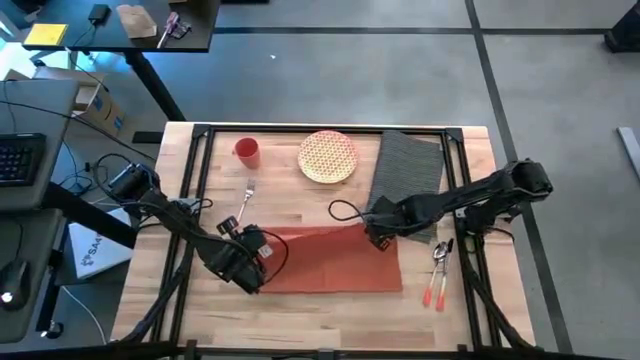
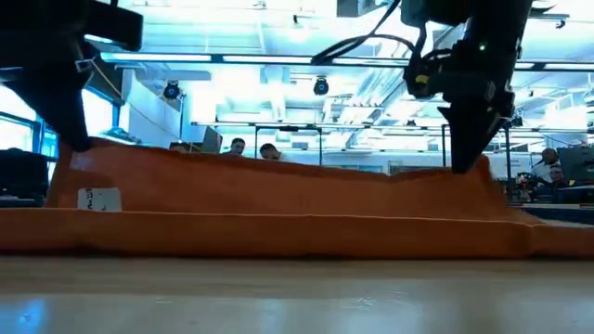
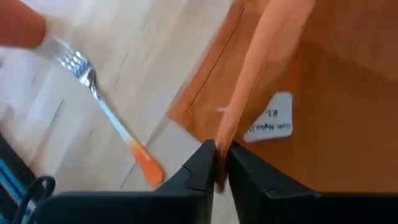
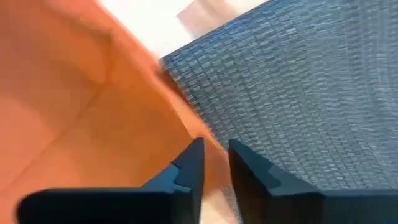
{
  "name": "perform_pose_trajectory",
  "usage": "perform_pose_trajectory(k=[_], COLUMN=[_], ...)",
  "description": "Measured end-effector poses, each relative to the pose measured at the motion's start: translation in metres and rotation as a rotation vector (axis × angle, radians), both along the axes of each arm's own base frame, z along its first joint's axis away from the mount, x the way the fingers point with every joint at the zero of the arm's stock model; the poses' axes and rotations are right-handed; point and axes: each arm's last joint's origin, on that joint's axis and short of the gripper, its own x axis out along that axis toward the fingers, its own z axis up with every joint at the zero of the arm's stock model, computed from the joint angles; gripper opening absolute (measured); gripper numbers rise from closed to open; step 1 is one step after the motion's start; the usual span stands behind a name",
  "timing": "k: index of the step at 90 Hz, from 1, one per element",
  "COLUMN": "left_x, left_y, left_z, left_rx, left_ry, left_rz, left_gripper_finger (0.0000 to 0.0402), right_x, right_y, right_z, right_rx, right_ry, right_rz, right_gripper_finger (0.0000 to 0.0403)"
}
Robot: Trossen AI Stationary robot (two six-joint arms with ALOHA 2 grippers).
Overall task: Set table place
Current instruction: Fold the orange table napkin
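1. Right now the left gripper (image 1: pixel 243 262) and the right gripper (image 1: pixel 378 232) each pinch an edge of the rust-orange cloth napkin (image 1: pixel 330 260), held up near the table's (image 1: pixel 300 305) front edge.
2. The dark grey ribbed woven placemat (image 1: pixel 408 175) lies near the back right corner, bare.
3. Little looks done: the round patterned plate (image 1: pixel 327 156), red cup (image 1: pixel 247 151) and orange-handled fork (image 1: pixel 244 203) still sit apart.

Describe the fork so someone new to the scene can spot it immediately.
On the light wood butcher-block table, look at its left half, below the red cup and just beyond the rust-orange cloth napkin. The silver fork with an orange handle tip lies alone there; the other orange-handled utensils sit at the right edge.
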Motion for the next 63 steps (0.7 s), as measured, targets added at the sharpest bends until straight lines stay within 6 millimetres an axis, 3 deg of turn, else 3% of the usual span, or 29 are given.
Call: perform_pose_trajectory(k=[20,36,47,63], left_x=[-0.011,-0.006,-0.004,0.000], left_y=[0.000,-0.034,-0.058,-0.070], left_z=[0.030,0.039,0.021,-0.024], left_rx=[-0.031,-0.288,-0.373,-0.415], left_ry=[0.070,-0.109,-0.154,-0.179], left_rz=[0.013,-0.169,-0.309,-0.188], left_gripper_finger=[0.0109,0.0111,0.0083,0.0030], right_x=[-0.006,-0.002,-0.001,-0.008], right_y=[0.006,0.039,0.064,0.079], right_z=[0.023,0.028,0.015,-0.031], right_rx=[-0.004,0.101,0.134,0.199], right_ry=[-0.071,-0.200,-0.274,-0.270], right_rz=[0.056,0.238,0.307,0.203], right_gripper_finger=[0.0152,0.0165,0.0165,0.0151])
